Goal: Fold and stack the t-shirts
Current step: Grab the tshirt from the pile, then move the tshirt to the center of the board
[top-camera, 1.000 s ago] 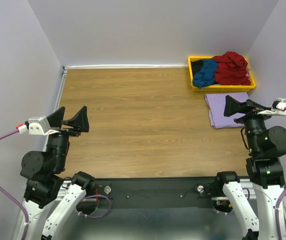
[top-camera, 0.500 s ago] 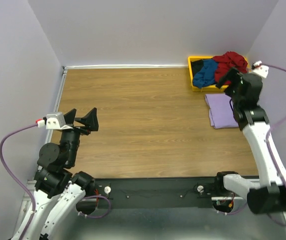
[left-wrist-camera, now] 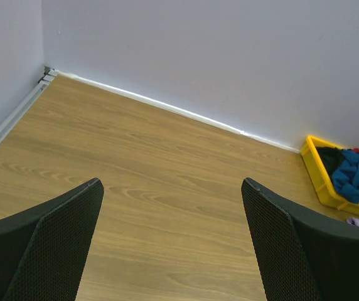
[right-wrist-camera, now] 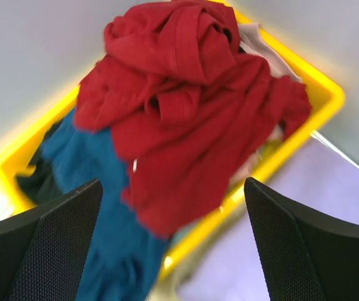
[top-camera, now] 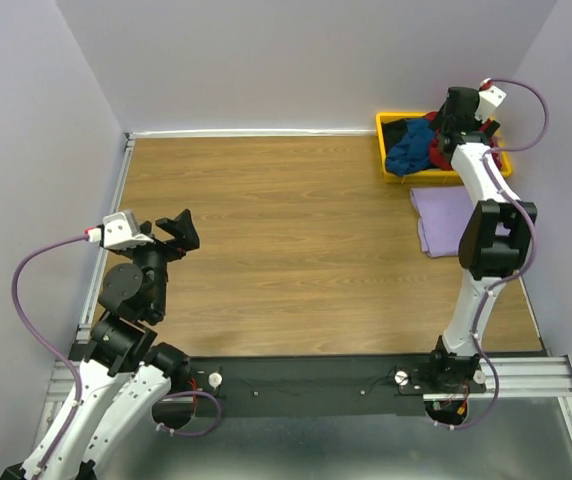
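Several crumpled t-shirts fill the yellow tray [top-camera: 380,140] at the back right: a dark red one [right-wrist-camera: 186,106] on top, a teal blue one [right-wrist-camera: 98,207] beside it, a black one [right-wrist-camera: 38,182] at the edge. A bit of pale cloth [right-wrist-camera: 261,47] shows under the red. A folded lavender t-shirt [top-camera: 444,222] lies flat on the table just in front of the tray. My right gripper [top-camera: 446,130] hangs open above the tray, over the red and blue shirts, holding nothing. My left gripper [top-camera: 178,236] is open and empty above the table's left side.
The wooden table [top-camera: 286,230] is walled at the back and on both sides. A metal rail [top-camera: 116,200] runs along its left edge. In the left wrist view the tray [left-wrist-camera: 314,169] sits far off at the right.
My right arm has swung over to the tray. The left arm has shifted slightly right and forward. Both grippers stayed open.
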Controlling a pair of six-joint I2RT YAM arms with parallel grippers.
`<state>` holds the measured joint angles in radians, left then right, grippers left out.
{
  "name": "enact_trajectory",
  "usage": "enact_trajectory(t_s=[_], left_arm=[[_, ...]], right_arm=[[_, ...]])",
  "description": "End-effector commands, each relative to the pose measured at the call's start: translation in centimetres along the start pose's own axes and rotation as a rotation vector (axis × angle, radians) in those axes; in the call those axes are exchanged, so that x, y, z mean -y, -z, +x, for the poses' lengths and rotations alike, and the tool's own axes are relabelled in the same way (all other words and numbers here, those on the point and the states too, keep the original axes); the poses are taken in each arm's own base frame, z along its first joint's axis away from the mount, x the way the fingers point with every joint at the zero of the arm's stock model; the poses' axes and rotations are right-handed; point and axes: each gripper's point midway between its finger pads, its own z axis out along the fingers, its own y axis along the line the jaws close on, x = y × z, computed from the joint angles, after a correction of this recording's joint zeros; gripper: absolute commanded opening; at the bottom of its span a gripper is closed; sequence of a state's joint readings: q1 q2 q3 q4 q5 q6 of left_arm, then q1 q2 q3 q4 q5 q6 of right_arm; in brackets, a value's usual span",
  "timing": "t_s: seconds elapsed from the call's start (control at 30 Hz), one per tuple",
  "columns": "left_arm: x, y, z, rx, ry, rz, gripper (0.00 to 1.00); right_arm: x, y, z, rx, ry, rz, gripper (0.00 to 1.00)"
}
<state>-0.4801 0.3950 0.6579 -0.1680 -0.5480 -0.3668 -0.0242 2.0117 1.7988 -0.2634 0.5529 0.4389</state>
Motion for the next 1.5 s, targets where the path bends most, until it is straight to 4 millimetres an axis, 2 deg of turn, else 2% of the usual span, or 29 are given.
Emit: enact_trajectory(t_s=[0.0, 0.03, 0.17, 0.3, 0.33, 0.37, 0.43, 0.5, 0.6, 0.63, 0.67, 0.77, 0.8, 0.83, 0.87, 0.9, 0.93, 0.97, 1.0, 1.03, 1.1, 1.13, 1.2, 1.23, 1.3, 1.33, 1.37, 1.43, 1.47], left_arm=[[-0.6, -0.1, -1.8, 0.035, 0.063, -0.075, 0.99], [-0.5, -0.4, -1.5, 0.017, 0.075, -0.083, 0.99], [-0.5, -0.6, -1.1, -0.027, 0.087, -0.115, 0.99], [0.0, -0.8, -0.7, -0.041, 0.127, -0.103, 0.99], [0.2, -0.9, -0.7, -0.041, 0.129, -0.096, 0.99], [0.3, -1.0, -0.7, -0.039, 0.129, -0.087, 0.99], [0.5, -1.0, -0.6, -0.040, 0.112, -0.077, 0.99], [0.7, -1.2, -0.7, -0.035, 0.101, -0.066, 0.99], [1.2, -1.3, -1.2, -0.027, 0.081, -0.035, 0.99], [1.3, -1.3, -1.2, -0.026, 0.070, -0.028, 0.99], [1.5, -1.2, -1.4, -0.021, 0.070, -0.018, 0.99], [2.1, -1.1, -2.2, -0.006, 0.067, 0.019, 0.99], [2.4, -1.0, -2.4, -0.003, 0.063, 0.040, 0.99], [2.6, -0.9, -2.6, 0.002, 0.064, 0.052, 0.99], [2.9, -0.7, -3.1, 0.013, 0.063, 0.067, 0.99], [3.0, -0.7, -3.2, 0.012, 0.061, 0.073, 0.99], [3.2, -0.7, -3.4, 0.017, 0.063, 0.081, 0.99], [3.4, -0.7, -3.6, 0.019, 0.060, 0.090, 0.99], [3.8, -0.6, -4.0, 0.020, 0.052, 0.111, 0.99], [4.0, -0.6, -4.2, 0.020, 0.049, 0.121, 0.99], [4.7, -0.4, -5.0, 0.024, 0.043, 0.154, 0.99], [4.9, -0.4, -5.0, 0.020, 0.035, 0.160, 0.99], [5.2, -0.1, -5.6, 0.016, 0.030, 0.180, 0.99], [5.3, 0.1, -5.8, 0.015, 0.029, 0.188, 0.99], [5.3, 0.5, -5.8, 0.000, 0.021, 0.194, 0.99], [5.2, 0.7, -5.7, -0.006, 0.020, 0.195, 0.99], [5.1, 1.1, -5.9, -0.003, 0.024, 0.201, 0.99], [4.8, 1.6, -5.3, -0.020, 0.021, 0.204, 0.99], [4.6, 2.1, -5.5, -0.013, 0.029, 0.208, 0.99]], right_arm=[[-0.3, -4.6, 0.6, 0.005, -0.053, 0.039, 1.00], [-0.9, -6.1, 1.3, -0.009, -0.057, 0.020, 1.00], [-2.0, -8.2, 2.6, -0.030, -0.060, -0.016, 0.91], [-0.9, -8.8, 4.7, -0.059, -0.066, 0.030, 0.76], [-0.5, -8.4, 4.1, -0.049, -0.076, 0.038, 0.72], [0.1, -8.3, 4.8, -0.062, -0.066, 0.055, 0.65], [0.5, -7.6, 4.2, -0.058, -0.050, 0.053, 0.52], [1.0, -7.2, 4.4, -0.068, -0.023, 0.056, 0.35], [1.3, -5.2, 2.2, -0.045, -0.016, 0.039, 0.16], [1.0, -3.9, 0.9, -0.034, -0.004, 0.005, 0.06], [0.8, -3.2, 0.2, -0.030, 0.004, -0.016, 0.01], [-0.5, -0.5, -1.5, -0.034, 0.027, -0.137, 0.01], [-1.6, 1.9, -3.8, -0.011, 0.018, -0.225, 0.01], [-2.3, 3.2, -4.6, -0.004, 0.036, -0.273, 0.01], [-3.0, 5.6, -6.6, 0.027, 0.037, -0.331, 0.01], [-3.8, 7.1, -7.3, 0.035, 0.049, -0.381, 0.01], [-5.9, 9.6, -7.5, 0.038, 0.083, -0.477, 0.01], [-7.0, 11.4, -8.0, 0.045, 0.098, -0.531, 0.01], [-8.8, 14.6, -8.7, 0.065, 0.136, -0.635, 0.01], [-11.3, 17.7, -8.0, 0.064, 0.162, -0.717, 0.01], [-13.9, 21.9, -6.6, 0.044, 0.202, -0.828, 0.01], [-16.5, 26.3, -4.9, 0.018, 0.222, -0.943, 0.01], [-18.5, 30.1, -1.2, -0.060, 0.232, -1.033, 0.01], [-20.6, 34.4, 2.0, -0.137, 0.236, -1.136, 0.01], [-22.5, 38.6, 6.7, -0.239, 0.265, -1.217, 0.04], [-23.3, 40.6, 9.4, -0.292, 0.290, -1.252, 0.16], [-24.4, 44.9, 14.1, -0.380, 0.348, -1.330, 0.39], [-24.9, 48.2, 18.5, -0.471, 0.398, -1.382, 0.54], [-24.8, 50.9, 20.7, -0.537, 0.415, -1.424, 0.67]])
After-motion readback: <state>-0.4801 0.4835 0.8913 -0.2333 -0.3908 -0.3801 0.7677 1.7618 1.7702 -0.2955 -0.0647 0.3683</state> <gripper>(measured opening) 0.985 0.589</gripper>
